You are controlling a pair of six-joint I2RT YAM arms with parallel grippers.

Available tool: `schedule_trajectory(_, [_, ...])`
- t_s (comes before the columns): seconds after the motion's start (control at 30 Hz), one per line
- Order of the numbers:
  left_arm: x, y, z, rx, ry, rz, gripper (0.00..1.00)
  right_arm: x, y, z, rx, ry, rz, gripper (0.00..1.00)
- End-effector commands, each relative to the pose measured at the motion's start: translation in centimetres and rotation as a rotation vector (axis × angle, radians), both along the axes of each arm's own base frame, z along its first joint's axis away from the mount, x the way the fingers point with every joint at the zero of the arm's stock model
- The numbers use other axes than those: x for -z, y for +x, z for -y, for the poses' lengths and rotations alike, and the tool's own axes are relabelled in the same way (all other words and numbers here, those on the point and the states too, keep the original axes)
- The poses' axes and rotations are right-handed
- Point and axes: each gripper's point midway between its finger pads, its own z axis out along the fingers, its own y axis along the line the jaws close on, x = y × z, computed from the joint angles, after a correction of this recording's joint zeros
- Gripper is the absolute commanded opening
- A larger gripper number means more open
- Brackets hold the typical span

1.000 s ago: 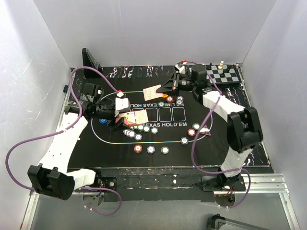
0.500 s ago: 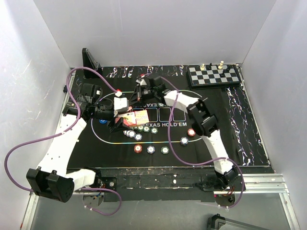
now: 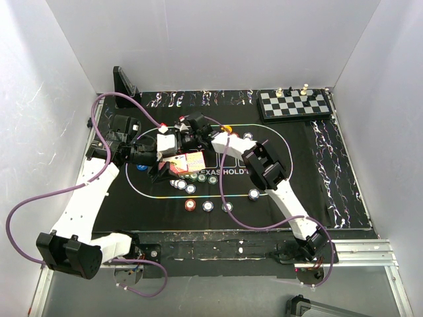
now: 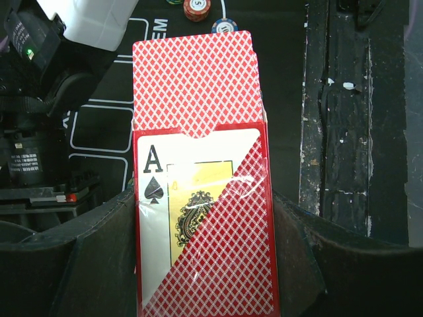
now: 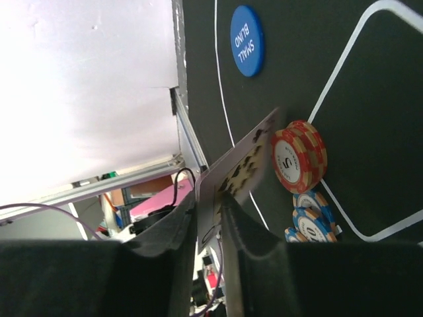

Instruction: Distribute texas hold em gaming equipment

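Observation:
My left gripper [image 3: 164, 166] is shut on a red card box [image 3: 188, 161] and holds it over the left part of the black felt mat [image 3: 277, 165]. In the left wrist view the box [image 4: 198, 224] shows an ace of spades, and red-patterned cards [image 4: 192, 79] stick out of its top. My right gripper [image 3: 178, 135] reaches far left across the mat. It is shut on a single playing card [image 5: 241, 168], seen edge-on above a red chip stack [image 5: 299, 162] and blue chips [image 5: 310, 224]. A blue "SMALL BLIND" disc [image 5: 246, 41] lies beyond.
Loose chips lie in a row at the mat's front [image 3: 208, 206] and in a cluster under the box [image 3: 195, 178]. A blue disc [image 3: 141, 166] sits at the left. A chessboard [image 3: 294, 104] stands at the back right and a black stand [image 3: 124, 82] at the back left.
My right arm has swung from the back right near the chessboard leftward across the mat, carrying the card close to my left gripper. The left arm and box have stayed put.

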Motion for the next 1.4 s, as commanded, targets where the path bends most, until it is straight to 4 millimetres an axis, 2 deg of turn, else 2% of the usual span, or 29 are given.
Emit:
schedule_trajectory(0.0, [-2.1, -0.6, 0.5, 0.024, -0.058, 0.060, 0.00, -1.1, -1.6, -1.2, -0.042, -0.007, 0.031, 0.32])
schedule_trajectory(0.1, [-1.8, -0.6, 0.5, 0.023, -0.058, 0.054, 0.00, -0.7, -1.9, -0.9, -0.042, -0.030, 0.032, 0.37])
schedule_trajectory(0.3, [-1.9, -0.8, 0.4, 0.020, -0.058, 0.057, 0.00, -0.6, -1.7, 0.4, -0.020, -0.100, 0.089, 0.39])
schedule_trajectory(0.43, [-2.0, -1.0, 0.3, 0.019, -0.058, 0.060, 0.00, -1.5, -1.1, 1.3, -0.008, -0.123, 0.138, 0.43])
schedule_trajectory(0.6, [-1.9, -1.3, 0.2, 0.017, -0.054, 0.062, 0.00, -4.5, 0.2, 3.4, 0.036, -0.124, 0.212, 0.61])
schedule_trajectory(0.73, [-1.6, -1.4, 0.2, 0.020, -0.051, 0.056, 0.00, -6.6, 1.4, 5.6, 0.079, -0.135, 0.250, 0.71])
schedule_trajectory(0.8, [-1.5, -1.3, 0.2, 0.019, -0.050, 0.051, 0.00, -7.5, 2.0, 7.2, 0.109, -0.146, 0.259, 0.73])
schedule_trajectory(0.97, [-1.0, -1.0, 0.3, 0.016, -0.049, 0.053, 0.00, -11.4, 2.9, 12.7, 0.222, -0.080, 0.282, 0.84])
schedule_trajectory(1.0, [-0.9, -0.8, 0.3, 0.014, -0.048, 0.053, 0.00, -12.3, 2.8, 14.0, 0.246, -0.058, 0.282, 0.84])
schedule_trajectory(1.03, [-0.6, -0.7, 0.3, 0.011, -0.048, 0.050, 0.00, -12.4, 2.4, 15.1, 0.258, -0.040, 0.272, 0.85])
schedule_trajectory(1.13, [-0.3, -0.2, 0.3, 0.001, -0.048, 0.060, 0.00, -16.4, 1.0, 17.4, 0.271, 0.045, 0.309, 0.86])
schedule_trajectory(1.23, [0.2, 0.4, 0.4, -0.006, -0.044, 0.064, 0.00, -18.1, -0.8, 17.8, 0.227, 0.083, 0.318, 0.87])
schedule_trajectory(1.37, [0.3, 1.1, 0.4, -0.015, -0.040, 0.072, 0.00, -19.0, -2.5, 18.1, 0.222, 0.144, 0.311, 0.88])
